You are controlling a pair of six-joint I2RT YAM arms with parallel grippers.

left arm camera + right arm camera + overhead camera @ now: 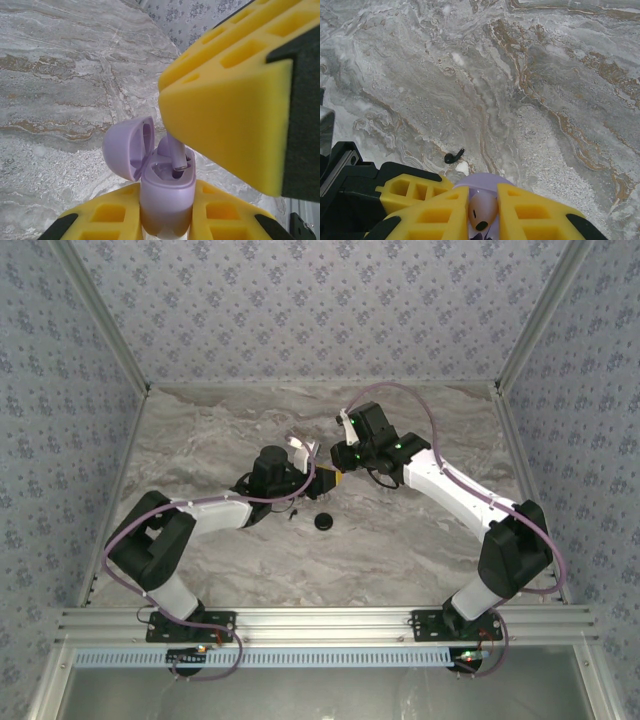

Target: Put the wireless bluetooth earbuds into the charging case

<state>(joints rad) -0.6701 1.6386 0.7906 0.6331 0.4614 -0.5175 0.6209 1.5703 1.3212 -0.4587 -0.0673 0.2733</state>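
Seating an earbud [481, 210]: left gripper [165, 216] clamps the open case [167, 195]; right gripper [482, 215], just above, pinches the earbud, stem at the socket; next, likely a straight push, then release; a black bud [454, 157] lies beyond.

No text, label, brand, number or sign could be read anywhere. The lilac case [167, 192] bore no legible mark, the marbled table [545, 100] carried only its veining, and the walls [320, 310] carried only a repeating flower pattern.
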